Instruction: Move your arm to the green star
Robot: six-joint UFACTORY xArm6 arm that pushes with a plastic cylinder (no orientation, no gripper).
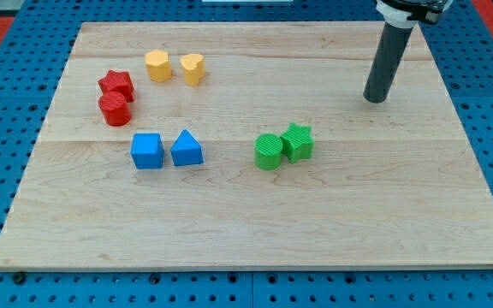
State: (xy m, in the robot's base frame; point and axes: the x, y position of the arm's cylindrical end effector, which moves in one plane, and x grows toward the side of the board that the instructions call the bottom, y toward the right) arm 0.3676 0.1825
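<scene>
The green star (298, 140) lies right of the board's middle, touching a green cylinder (269, 151) on its left. My tip (375, 99) is at the view's upper right, above and to the right of the green star, well apart from it and touching no block.
A blue cube (147, 151) and a blue triangular block (186, 148) sit left of centre. A red star (117, 84) and a red cylinder (114, 109) are at the left. A yellow hexagon (157, 65) and a yellow heart (193, 68) are at the top. The wooden board (246, 231) lies on a blue perforated table.
</scene>
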